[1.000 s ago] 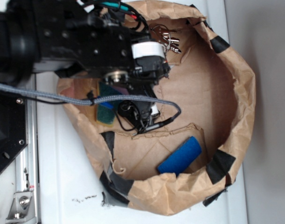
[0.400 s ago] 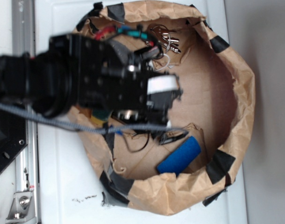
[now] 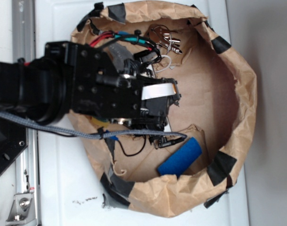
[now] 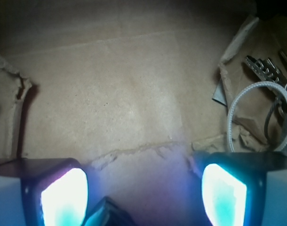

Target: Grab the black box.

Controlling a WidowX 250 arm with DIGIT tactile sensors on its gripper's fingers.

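The gripper [image 4: 143, 188] is seen from the wrist camera with its two fingers [image 4: 63, 195] set wide apart at the lower corners of the view, their pads lit pale blue, and nothing is clamped between them. Bare brown cardboard [image 4: 134, 94], creased and torn along one line, is seen beyond and between the fingers. A dark, glossy wedge [image 4: 106, 214] is cut off by the lower edge between the fingers; whether it is part of the black box cannot be told. The box itself cannot be made out in the exterior view, where the place below the gripper is covered by the black arm [image 3: 87, 94]. To the right in the wrist view, a pale ring [image 4: 256, 117] is seen with keys [image 4: 263, 70] just beyond it. In the exterior view the arm is stretched from the left over the left half of a crumpled paper bag [image 3: 244, 94], whose rim is patched with black tape [image 3: 222, 165]. A grey braided cable [image 3: 63, 129] is run beneath the arm. The keys are found near the top of the bag, and a blue block [image 3: 181, 157] is laid slantwise near its lower rim, just beside the gripper's wiring. The bag is set on a white table [image 3: 63, 188].
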